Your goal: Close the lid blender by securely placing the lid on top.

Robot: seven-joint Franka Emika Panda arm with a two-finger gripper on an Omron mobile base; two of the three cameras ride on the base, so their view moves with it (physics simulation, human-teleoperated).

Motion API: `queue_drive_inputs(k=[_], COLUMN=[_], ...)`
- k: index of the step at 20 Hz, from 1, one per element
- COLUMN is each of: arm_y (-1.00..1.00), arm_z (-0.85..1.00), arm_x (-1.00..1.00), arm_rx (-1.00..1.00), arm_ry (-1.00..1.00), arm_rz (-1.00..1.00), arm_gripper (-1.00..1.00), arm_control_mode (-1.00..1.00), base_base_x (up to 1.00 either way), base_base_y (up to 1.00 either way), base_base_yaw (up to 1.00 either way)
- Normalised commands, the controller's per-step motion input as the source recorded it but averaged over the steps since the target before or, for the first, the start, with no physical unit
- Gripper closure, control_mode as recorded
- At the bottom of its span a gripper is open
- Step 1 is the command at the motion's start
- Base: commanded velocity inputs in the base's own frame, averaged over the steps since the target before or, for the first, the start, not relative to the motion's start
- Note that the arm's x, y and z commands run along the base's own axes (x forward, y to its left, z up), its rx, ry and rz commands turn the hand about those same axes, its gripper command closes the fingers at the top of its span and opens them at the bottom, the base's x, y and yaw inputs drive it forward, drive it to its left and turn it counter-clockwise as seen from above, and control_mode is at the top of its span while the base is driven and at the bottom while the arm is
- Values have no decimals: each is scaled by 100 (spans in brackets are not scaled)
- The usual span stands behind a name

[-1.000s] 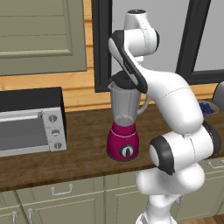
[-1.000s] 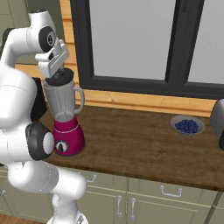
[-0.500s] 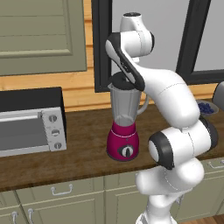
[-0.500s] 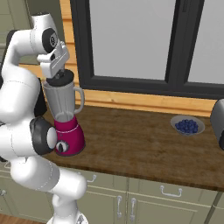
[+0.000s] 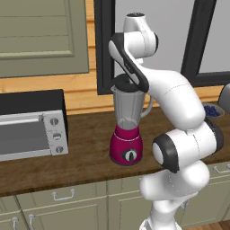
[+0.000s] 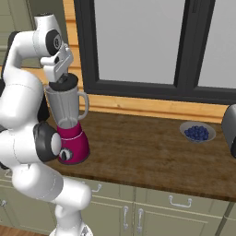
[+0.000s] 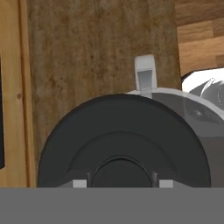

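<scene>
Resting at the rim of the tall clear grey blender jar (image 5: 128, 108) on its magenta base, the dark round flat lid (image 7: 120, 142) is clenched in the gripper (image 6: 60, 83) directly above. The blender stands on the brown wooden counter (image 6: 152, 152), between a silver toaster oven (image 5: 29, 126) and a small bowl of blueberries (image 6: 197, 132).

A silver toaster oven (image 5: 30, 130) with three knobs stands at the left of the wooden tabletop (image 6: 152, 152). A small bowl of blueberries (image 6: 197, 132) sits far right, below the dark-framed window (image 6: 138, 44). Pale green cabinets (image 5: 63, 204) run underneath.
</scene>
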Motion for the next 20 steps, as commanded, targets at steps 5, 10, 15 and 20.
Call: queue_drive_inputs(k=[5,10,15,20], arm_y=[0,-3,-4,0], arm_z=[-2,0,-2,-17], arm_x=[-13,-22,-14,0], arm_rx=[0,1,1,0], arm_ry=[0,0,0,0], arm_rz=[11,18,19,15], arm_gripper=[100,100,100,100], arm_control_mode=[-100,-100,-100,-100], base_base_x=[0,0,0,0], base_base_y=[0,0,0,0], base_base_yaw=[0,0,0,0])
